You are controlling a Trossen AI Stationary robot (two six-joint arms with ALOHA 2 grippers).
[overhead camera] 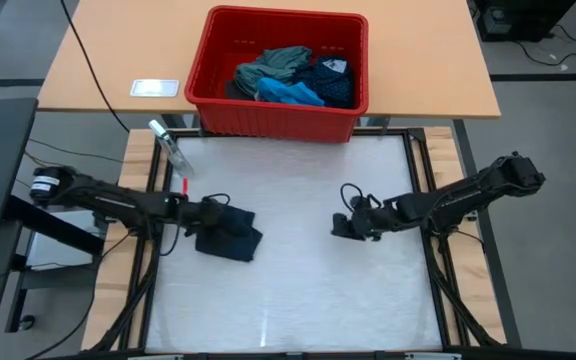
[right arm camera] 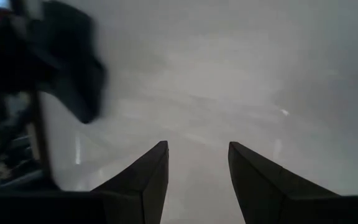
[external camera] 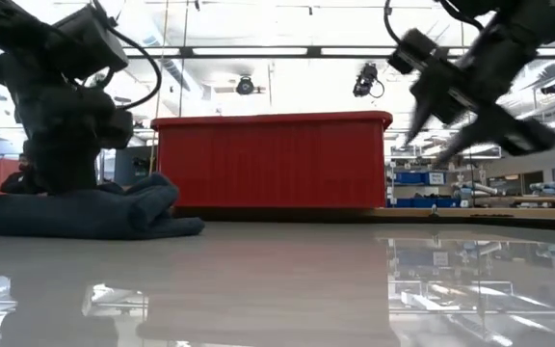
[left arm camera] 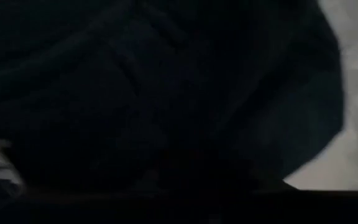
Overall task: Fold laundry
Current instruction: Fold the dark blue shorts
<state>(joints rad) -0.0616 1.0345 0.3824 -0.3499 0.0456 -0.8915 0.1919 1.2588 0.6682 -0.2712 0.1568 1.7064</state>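
Note:
A small dark navy garment [overhead camera: 230, 235] lies bunched on the left half of the white table [overhead camera: 298, 290]. It also shows in the low view [external camera: 85, 212], fills the left wrist view [left arm camera: 135, 93] and appears in the right wrist view [right arm camera: 67, 68]. My left gripper [overhead camera: 211, 212] is down on the garment's left edge. My right gripper [overhead camera: 338, 226] is open and empty, above the table right of the middle and well apart from the garment [external camera: 470, 135] [right arm camera: 197, 168]. A grey-green shirt [overhead camera: 273, 65], a bright blue piece [overhead camera: 290, 93] and a navy dotted piece [overhead camera: 330, 82] lie in the bin. A charcoal-grey one is also visible there.
The red plastic bin [overhead camera: 278, 112] stands at the back edge of the white table, and it shows in the low view [external camera: 273, 159]. A clear tool with a red tip [overhead camera: 173, 155] lies at the back left corner. A white card [overhead camera: 155, 87] lies on the wooden table behind.

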